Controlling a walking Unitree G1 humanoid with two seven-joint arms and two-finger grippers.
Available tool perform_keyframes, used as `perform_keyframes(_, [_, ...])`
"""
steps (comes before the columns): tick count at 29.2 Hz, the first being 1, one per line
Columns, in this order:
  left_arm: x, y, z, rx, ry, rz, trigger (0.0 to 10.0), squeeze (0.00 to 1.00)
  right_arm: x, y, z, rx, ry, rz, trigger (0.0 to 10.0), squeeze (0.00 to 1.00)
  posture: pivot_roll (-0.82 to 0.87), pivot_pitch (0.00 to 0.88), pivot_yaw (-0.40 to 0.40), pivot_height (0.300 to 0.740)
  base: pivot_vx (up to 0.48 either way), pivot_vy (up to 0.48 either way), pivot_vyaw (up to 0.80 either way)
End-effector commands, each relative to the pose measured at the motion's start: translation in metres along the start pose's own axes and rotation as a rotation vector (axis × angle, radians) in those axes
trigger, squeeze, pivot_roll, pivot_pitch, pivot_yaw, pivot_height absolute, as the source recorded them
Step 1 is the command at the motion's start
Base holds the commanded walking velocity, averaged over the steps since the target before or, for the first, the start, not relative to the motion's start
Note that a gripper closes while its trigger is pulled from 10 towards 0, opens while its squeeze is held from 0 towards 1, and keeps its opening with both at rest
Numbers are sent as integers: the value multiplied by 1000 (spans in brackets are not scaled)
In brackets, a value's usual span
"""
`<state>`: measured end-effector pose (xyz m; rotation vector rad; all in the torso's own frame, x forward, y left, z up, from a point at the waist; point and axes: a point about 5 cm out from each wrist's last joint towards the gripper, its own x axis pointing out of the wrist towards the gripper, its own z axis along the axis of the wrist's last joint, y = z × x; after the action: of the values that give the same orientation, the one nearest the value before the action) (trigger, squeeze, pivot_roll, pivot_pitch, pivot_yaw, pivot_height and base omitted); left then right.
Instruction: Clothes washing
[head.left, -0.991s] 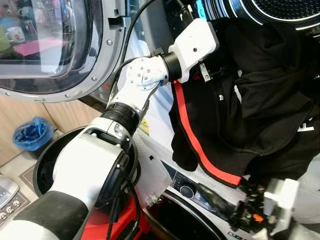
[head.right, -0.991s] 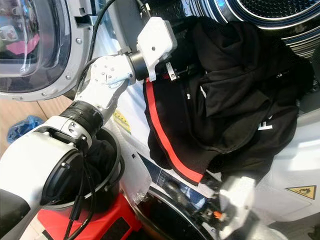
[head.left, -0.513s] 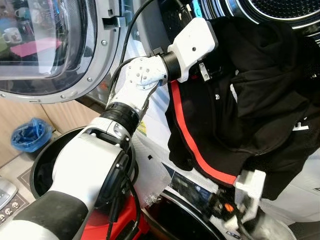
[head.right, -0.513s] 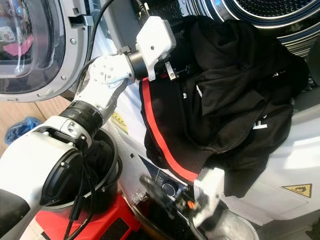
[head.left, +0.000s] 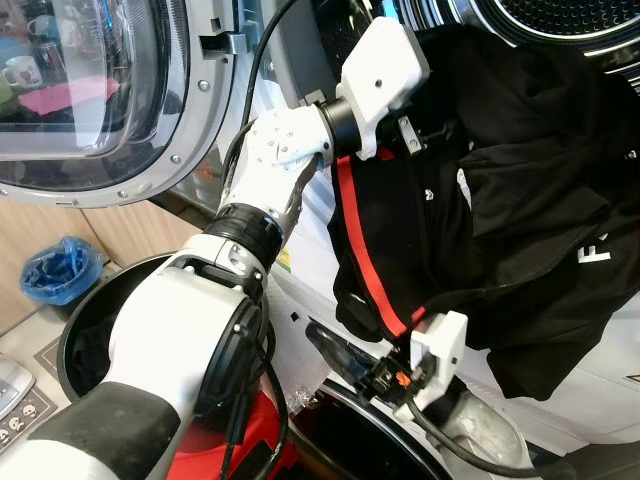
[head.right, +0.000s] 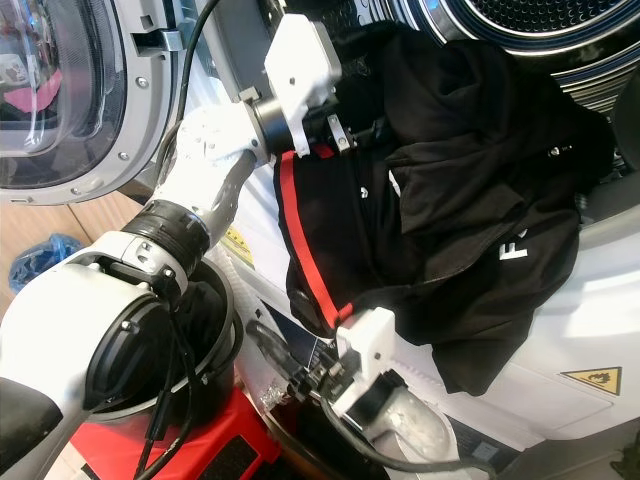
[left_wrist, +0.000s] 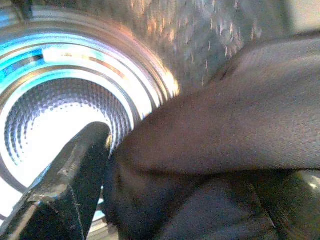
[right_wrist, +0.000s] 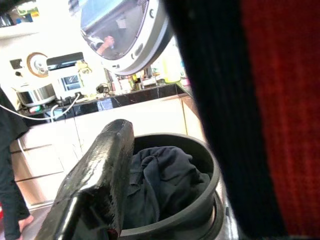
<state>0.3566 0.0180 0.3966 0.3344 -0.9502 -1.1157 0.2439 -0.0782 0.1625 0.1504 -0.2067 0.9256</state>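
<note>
Change: right gripper (head.left: 385, 375) has moved across to the lower edge of the black garment (head.left: 500, 220), whose hem hangs higher than a second ago.
Eye views: garment with red stripe (head.left: 362, 250) drapes from the drum opening (head.left: 560, 20); left gripper (head.left: 425, 125), clenched on the garment, holds it by the rim; black basket (head.right: 215, 330) stands below.
Left wrist: dark fabric pressed against one finger (left_wrist: 65, 180), lit drum behind.
Right wrist: one finger (right_wrist: 95, 175) beside the stripe; grip state cannot be told; clothes lie in the basket.
</note>
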Motion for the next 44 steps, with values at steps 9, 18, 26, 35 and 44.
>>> perform_keyframes(9, [10, 9, 28, 7, -127, -62, 10000, 0, 21, -26, -7, -105, 67, -121, 10000, 0, 2, 125, -29, 740, 0, 0, 0])
perform_keyframes(18, [4, 15, 31, -1, -141, -44, 10000, 0, 33, -59, 17, -234, 35, -248, 10000, 0, 11, 127, -35, 740, 0, 0, 0])
perform_keyframes(26, [-4, 20, 26, 1, -95, -17, 10000, 0, 20, -90, 56, -370, -32, -348, 10000, 0, 17, 119, -43, 740, 0, 0, 0])
perform_keyframes(35, [-16, 23, 17, -17, -45, 36, 10000, 0, 9, -92, 103, -504, -144, -334, 10000, 0, 10, 136, -48, 740, 0, 0, 0])
perform_keyframes(44, [-17, 22, 14, -23, -37, 44, 10000, 0, -9, -66, 127, -471, -265, -125, 10000, 0, 3, 143, -50, 740, 0, 0, 0])
